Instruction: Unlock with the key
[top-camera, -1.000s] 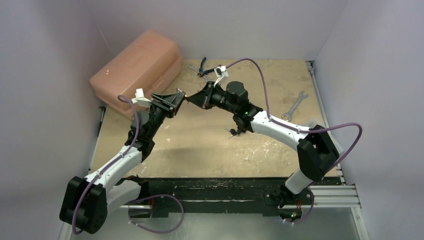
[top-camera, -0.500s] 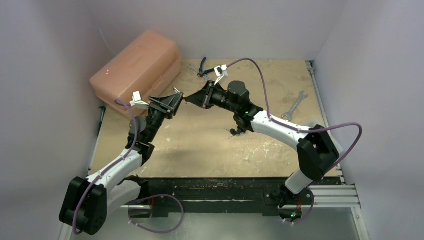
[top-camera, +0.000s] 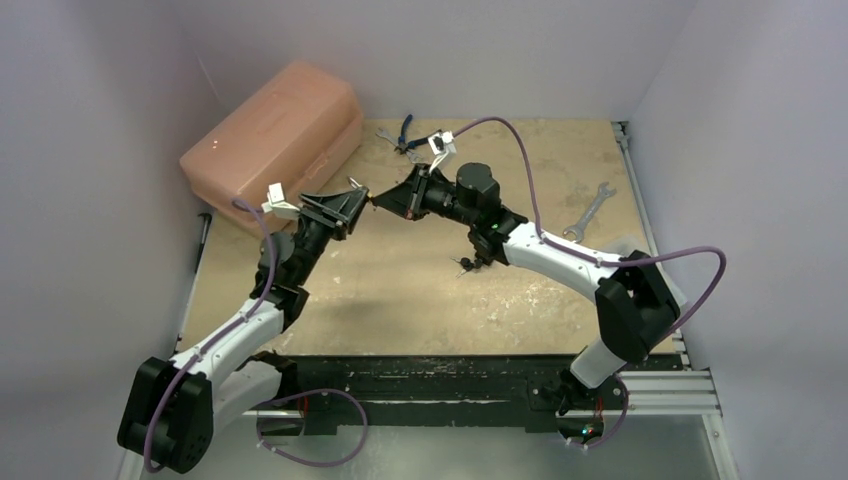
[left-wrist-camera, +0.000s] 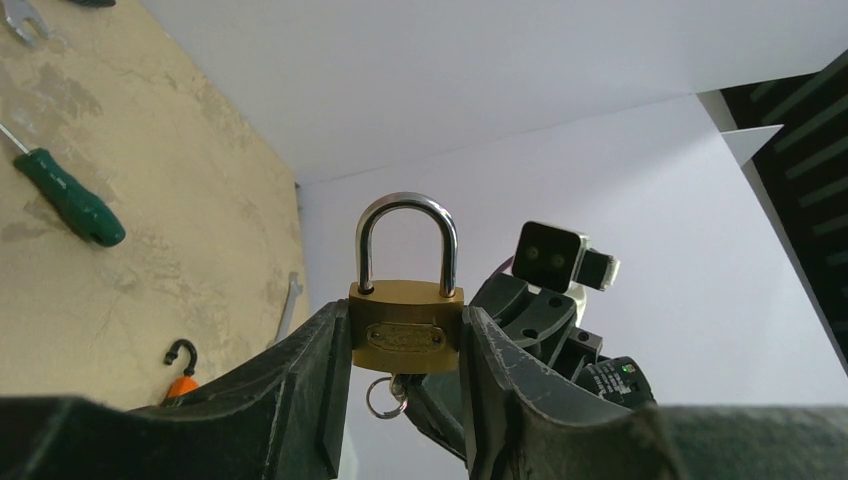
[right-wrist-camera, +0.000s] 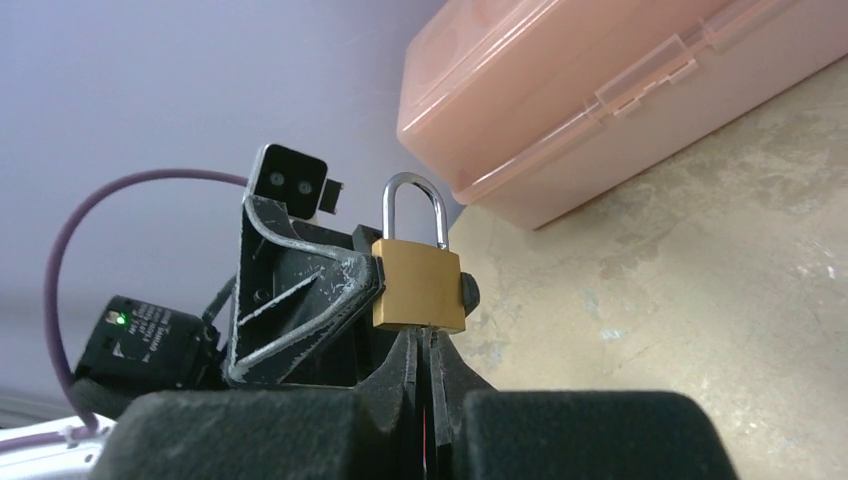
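Two arms meeting above the wooden tabletop (top-camera: 420, 290), just in front of the salmon-pink plastic toolbox (top-camera: 275, 125) at the rear left.

We see the task's object, a brass padlock with a polished steel shackle (left-wrist-camera: 405, 335), held in the air between the two wrists, clear of the tabletop. The left tool (top-camera: 350, 203) is partly spread. Its two dark fingers (left-wrist-camera: 310, 390) press against the padlock's opposite narrow sides and pinch the brass body. In both wrist views the shackle points upward, with both of its legs seated in the body.

The right tool (right-wrist-camera: 425, 355) comes from the opposite side, its fingers pressed together with their tips touching the padlock's underside. There they pinch the head of the small metal key (left-wrist-camera: 399, 380), most of which is hidden. We can see its thin steel ring (left-wrist-camera: 368, 399) hanging just below the lock, to the left of the tips.

The left wrist view looks past the lock to the white camera block (left-wrist-camera: 550, 255) on the right wrist.

Loose tools lie on the tabletop, well apart from the lock:
- a green-handled screwdriver (left-wrist-camera: 68, 200);
- a grey open-ended spanner (top-camera: 588, 212) near the right edge;
- blue-handled pliers (top-camera: 405, 135) by the back wall, beside the toolbox.
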